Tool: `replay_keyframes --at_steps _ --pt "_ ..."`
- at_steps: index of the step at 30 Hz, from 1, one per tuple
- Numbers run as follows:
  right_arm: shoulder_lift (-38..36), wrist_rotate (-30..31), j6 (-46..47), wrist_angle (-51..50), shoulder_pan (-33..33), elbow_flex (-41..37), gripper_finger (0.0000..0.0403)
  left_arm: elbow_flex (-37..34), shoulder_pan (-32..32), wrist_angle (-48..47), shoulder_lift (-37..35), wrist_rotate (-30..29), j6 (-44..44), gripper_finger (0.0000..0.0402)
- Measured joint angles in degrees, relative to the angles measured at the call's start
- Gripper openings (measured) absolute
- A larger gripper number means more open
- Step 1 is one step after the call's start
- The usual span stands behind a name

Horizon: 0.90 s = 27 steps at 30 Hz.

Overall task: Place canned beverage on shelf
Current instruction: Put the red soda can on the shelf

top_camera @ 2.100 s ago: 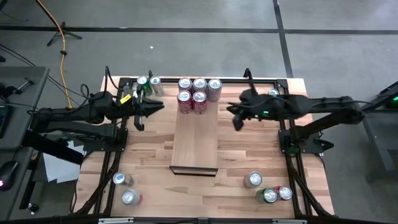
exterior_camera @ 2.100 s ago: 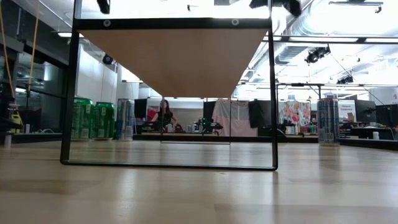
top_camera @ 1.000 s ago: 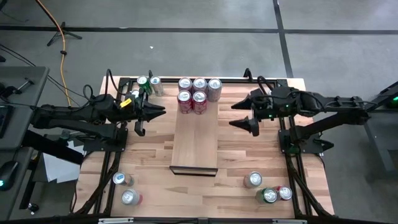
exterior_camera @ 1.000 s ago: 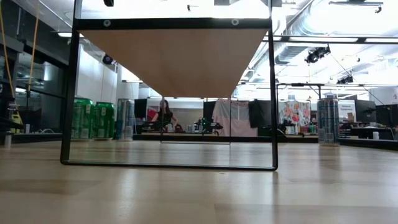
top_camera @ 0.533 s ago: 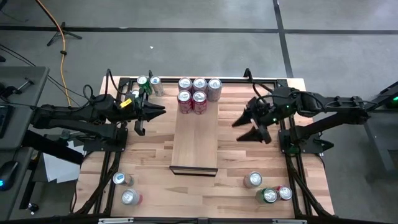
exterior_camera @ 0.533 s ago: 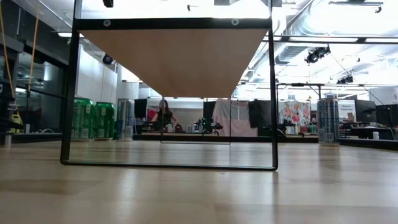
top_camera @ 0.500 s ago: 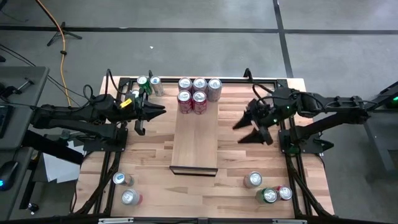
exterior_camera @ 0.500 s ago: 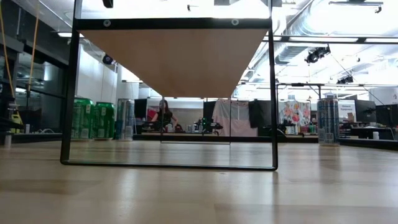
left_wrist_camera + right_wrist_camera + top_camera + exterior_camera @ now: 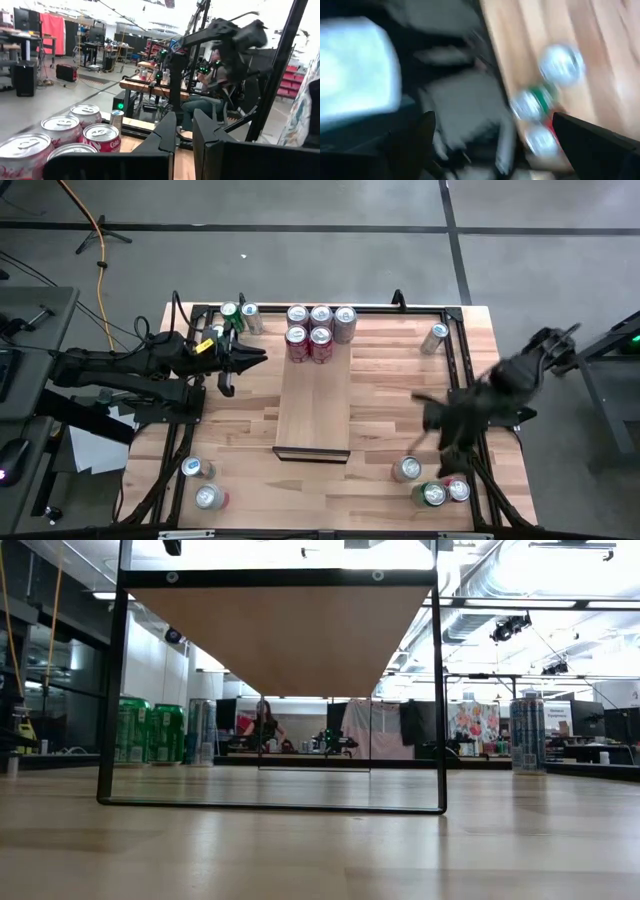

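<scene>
**Right arm swings to the near right corner**

Compared with half a second ago, my right gripper [image 9: 447, 442] has left the place beside the shelf [image 9: 313, 405] and is now over the near right part of the table [image 9: 240, 440], just above three cans [image 9: 432, 488] that stand there. It is blurred in the high view, so I go by the wrist view, where its two fingers [image 9: 410, 145] stand wide apart with nothing between them. The same three cans show below it there.

My left gripper [image 9: 240, 361] has not moved. It hangs to the left of the shelf's far end, with the fingers [image 9: 162, 137] closed together and empty.

The shelf lies in the middle of the table. Five red and silver cans [image 9: 318, 330] stand in a group at its far end, as before. Two more cans [image 9: 240, 315] stand at the far left corner, two [image 9: 203, 483] at the near left, and one [image 9: 435, 337] at the far right.

On one red can in the left wrist view I can read "Coke" only in part, and on the can at the bottom left part of "Diet"; the other labels I cannot read.
</scene>
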Motion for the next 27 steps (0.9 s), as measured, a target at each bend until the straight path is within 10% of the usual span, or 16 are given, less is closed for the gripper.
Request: replay_keyframes --at_steps 14,27 --pt "21.3 -6.4 2.6 -9.5 16.7 2.6 0.0387 0.0 0.0 0.0 0.0 0.2 1.0 0.0" --pt "24.6 6.6 2.4 -13.9 17.3 2.5 0.0387 0.0 0.0 0.0 0.0 1.2 0.1 0.0001"
